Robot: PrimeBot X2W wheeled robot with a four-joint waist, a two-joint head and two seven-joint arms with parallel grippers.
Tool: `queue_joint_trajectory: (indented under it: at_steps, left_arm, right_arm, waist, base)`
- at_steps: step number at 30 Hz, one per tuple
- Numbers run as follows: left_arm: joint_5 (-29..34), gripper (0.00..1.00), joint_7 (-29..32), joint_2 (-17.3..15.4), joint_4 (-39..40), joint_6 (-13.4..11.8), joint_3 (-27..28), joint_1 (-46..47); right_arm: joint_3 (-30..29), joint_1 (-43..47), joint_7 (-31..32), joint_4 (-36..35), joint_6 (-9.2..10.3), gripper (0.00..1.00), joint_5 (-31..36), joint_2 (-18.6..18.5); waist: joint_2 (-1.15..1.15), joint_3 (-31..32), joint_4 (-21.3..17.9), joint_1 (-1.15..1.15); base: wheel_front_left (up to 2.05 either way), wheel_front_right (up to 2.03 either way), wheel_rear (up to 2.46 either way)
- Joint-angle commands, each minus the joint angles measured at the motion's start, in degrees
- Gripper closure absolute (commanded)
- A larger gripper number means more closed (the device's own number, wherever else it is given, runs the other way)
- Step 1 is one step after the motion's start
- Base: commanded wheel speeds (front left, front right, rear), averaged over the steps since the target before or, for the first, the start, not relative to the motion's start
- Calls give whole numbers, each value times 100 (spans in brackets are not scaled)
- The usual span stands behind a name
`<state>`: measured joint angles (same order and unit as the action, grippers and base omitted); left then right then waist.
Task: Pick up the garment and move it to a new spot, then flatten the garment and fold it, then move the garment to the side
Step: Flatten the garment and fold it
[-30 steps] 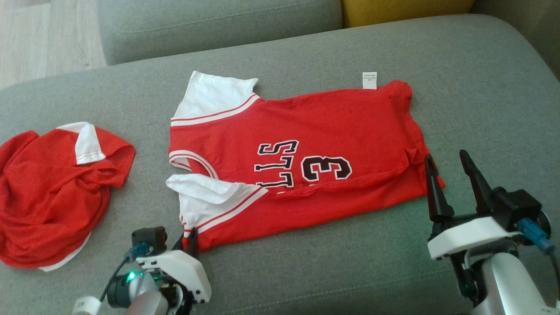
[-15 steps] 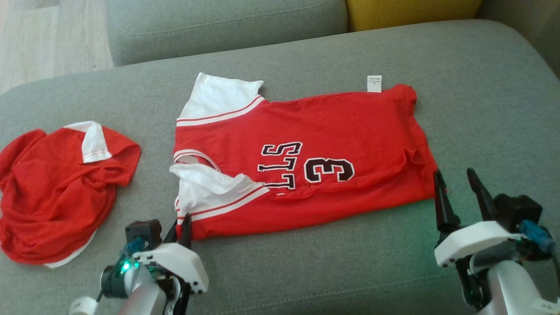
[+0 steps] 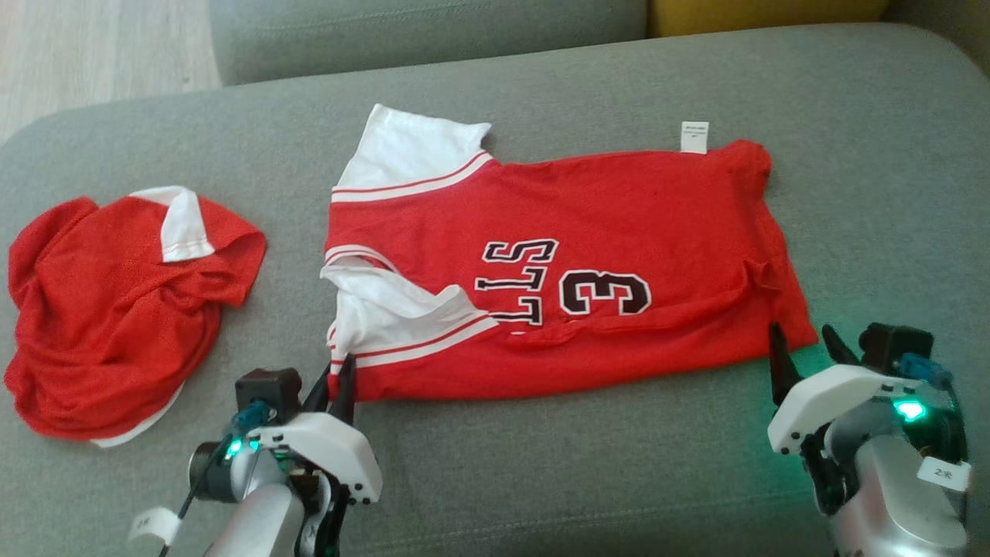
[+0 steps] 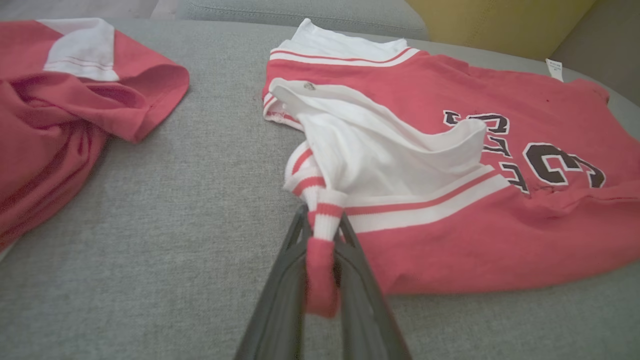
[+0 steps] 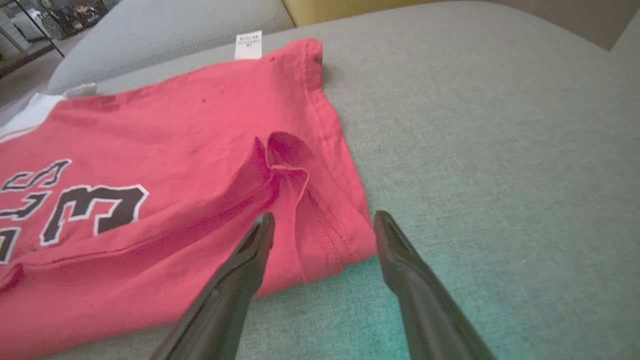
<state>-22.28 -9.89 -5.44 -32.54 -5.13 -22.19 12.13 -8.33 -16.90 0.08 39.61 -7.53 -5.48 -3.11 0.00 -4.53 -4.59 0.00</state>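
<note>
The garment (image 3: 588, 209), a red jersey with white sleeves and a black "3", lies spread across the grey sofa seat (image 3: 557, 464). My left gripper (image 3: 340, 371) is shut on its near-left corner, where a striped red and white sleeve edge is bunched between the fingers (image 4: 322, 220). In that wrist view the garment (image 4: 450, 240) runs away to the right. Open and holding nothing, my right gripper (image 3: 800, 333) sits at the near-right hem corner. Its fingers straddle that corner of the garment (image 5: 175, 130) in the right wrist view (image 5: 324, 216), just above the seat.
A second red and white garment (image 3: 116, 309) lies crumpled at the seat's left end (image 4: 65, 110). The grey backrest (image 3: 425, 31) and a yellow cushion (image 3: 766, 11) run along the far side. Wooden floor (image 3: 93, 54) shows at the far left. Bare seat stretches to the right (image 5: 500, 125).
The head camera has shifted, so the whole scene sits further right. My right gripper has drawn back and down from over the hem to its near-right corner. The left grip holds.
</note>
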Motion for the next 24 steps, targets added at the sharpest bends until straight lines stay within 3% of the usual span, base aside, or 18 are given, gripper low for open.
queue_joint_trajectory:
  at_steps: [1,16,17,18,24]
  left_arm:
    - [28,100,6,-122,239,-45,143,195]
    - [30,100,181,-250,529,-61,29,200]
    - [30,100,194,-262,533,-62,22,200]
    - [31,100,205,-275,534,-65,16,198]
    - [29,100,305,-364,443,-34,-70,55]
  right_arm:
    - [66,-286,-39,60,4,0,122,21]
    - [-901,-1038,-442,1459,4,0,870,23]
    - [-907,-1084,-441,1536,4,42,885,23]
    - [-906,-1127,-449,1603,4,98,893,23]
    - [-715,-1202,-480,1943,4,100,851,-77]
  waist:
    - [0,-56,60,0]
    - [0,-307,255,0]
    - [0,-317,263,0]
    - [0,-317,270,0]
    - [0,-123,278,0]
  base:
    - [0,0,0]
    - [0,0,0]
    - [0,0,0]
    - [0,0,0]
    - [0,0,0]
